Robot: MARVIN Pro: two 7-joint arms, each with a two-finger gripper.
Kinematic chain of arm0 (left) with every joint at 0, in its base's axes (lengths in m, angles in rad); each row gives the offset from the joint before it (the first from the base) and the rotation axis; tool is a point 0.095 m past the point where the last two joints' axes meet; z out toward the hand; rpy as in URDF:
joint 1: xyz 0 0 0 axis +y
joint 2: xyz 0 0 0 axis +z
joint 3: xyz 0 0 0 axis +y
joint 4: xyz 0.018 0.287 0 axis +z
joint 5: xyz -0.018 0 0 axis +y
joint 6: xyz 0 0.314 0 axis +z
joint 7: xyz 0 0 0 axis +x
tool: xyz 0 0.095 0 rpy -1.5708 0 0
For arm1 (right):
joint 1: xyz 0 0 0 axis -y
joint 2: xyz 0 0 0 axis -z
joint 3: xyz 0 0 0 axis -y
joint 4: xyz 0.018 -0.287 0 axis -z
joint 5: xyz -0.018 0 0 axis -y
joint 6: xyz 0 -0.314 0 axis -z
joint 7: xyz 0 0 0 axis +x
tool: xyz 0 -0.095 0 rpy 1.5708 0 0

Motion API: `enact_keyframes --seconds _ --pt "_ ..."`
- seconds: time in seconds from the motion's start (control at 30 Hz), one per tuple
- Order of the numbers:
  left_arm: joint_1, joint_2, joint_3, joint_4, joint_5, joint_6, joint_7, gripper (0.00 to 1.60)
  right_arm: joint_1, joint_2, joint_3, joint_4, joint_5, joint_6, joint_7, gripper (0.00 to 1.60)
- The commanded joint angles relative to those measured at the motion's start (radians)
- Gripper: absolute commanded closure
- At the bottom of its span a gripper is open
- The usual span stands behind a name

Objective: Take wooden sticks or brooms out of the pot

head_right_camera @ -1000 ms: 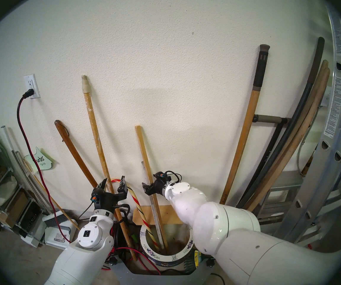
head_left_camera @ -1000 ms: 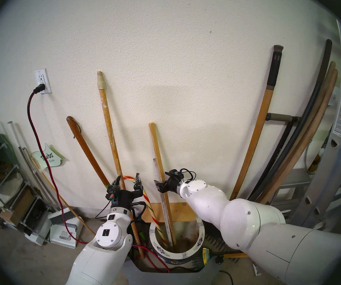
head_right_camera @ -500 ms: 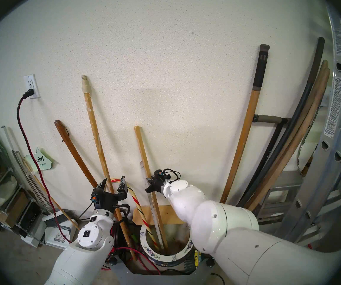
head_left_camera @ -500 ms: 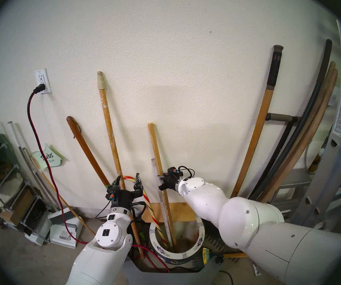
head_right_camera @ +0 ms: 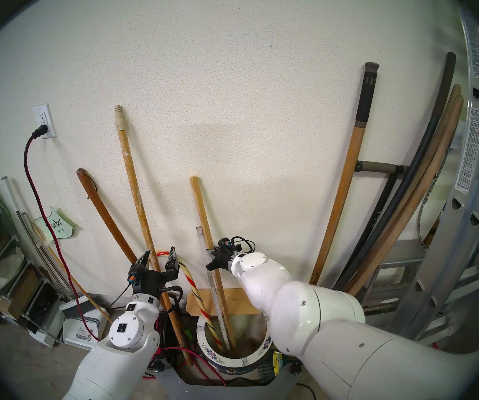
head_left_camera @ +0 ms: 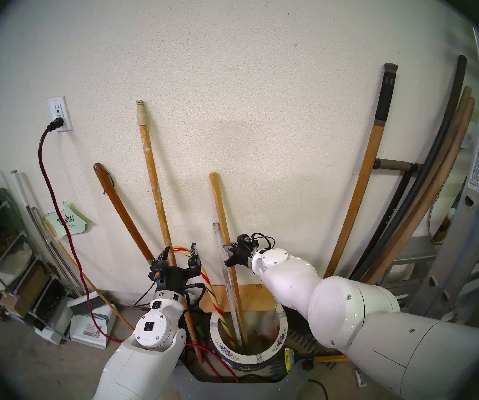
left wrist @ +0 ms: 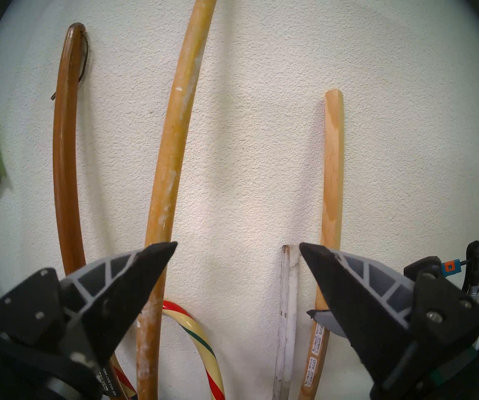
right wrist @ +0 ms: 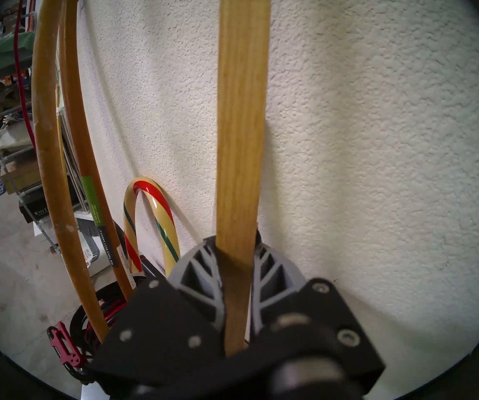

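The pot (head_left_camera: 283,330) (head_right_camera: 267,340), dark blue with a white flowered rim, stands on the floor by the wall. A thin square pale-wood stick (head_left_camera: 219,206) (head_right_camera: 199,203) (left wrist: 332,159) (right wrist: 241,116) stands in it and leans on the wall. My right gripper (head_left_camera: 228,256) (head_right_camera: 211,259) (right wrist: 235,243) is shut on this stick about halfway up. My left gripper (head_left_camera: 180,248) (head_right_camera: 160,250) (left wrist: 238,244) hangs open and empty to the left, above the pot. A thick orange-brown shaft (head_left_camera: 359,188) (head_right_camera: 342,194) with a black sleeve leans on the wall at the right, outside the pot.
A striped candy cane (head_left_camera: 215,292) and a grey flat strip (head_left_camera: 224,263) also stand in the pot. A paint-spattered pole (head_left_camera: 153,171) and a dark brown pole (head_left_camera: 117,200) lean left of it. A ladder (head_left_camera: 469,217) and more handles fill the right; a red cord (head_left_camera: 59,217) and shelves (head_left_camera: 1,246) fill the left.
My right gripper, open around the pale stick a second ago, has closed on it. The left arm has not moved.
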Motion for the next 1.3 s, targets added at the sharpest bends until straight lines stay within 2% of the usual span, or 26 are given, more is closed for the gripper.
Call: enact_keyframes --seconds 0.0,0.2,0.7,1.03,1.27 --pt "-0.001 0.002 -0.002 -0.001 0.001 0.002 0.002 0.0 -0.002 0.052 0.015 -0.008 0.015 -0.022 0.022 1.6" --pt "-0.001 0.001 -0.003 -0.001 0.002 0.003 0.003 0.0 0.001 0.078 0.05 -0.01 0.042 -0.058 0.082 1.6" --pt "0.0 0.0 -0.003 -0.005 0.009 0.011 0.01 0.0 0.001 0.109 0.173 -0.004 0.141 -0.187 0.301 1.6" --pt "0.001 -0.001 -0.003 -0.006 0.011 0.013 0.012 0.0 0.015 0.115 0.181 -0.013 0.142 -0.281 0.473 1.6" --pt "0.0 -0.001 -0.004 -0.006 0.012 0.015 0.013 0.0 0.022 0.142 0.18 -0.032 0.136 -0.32 0.549 1.6"
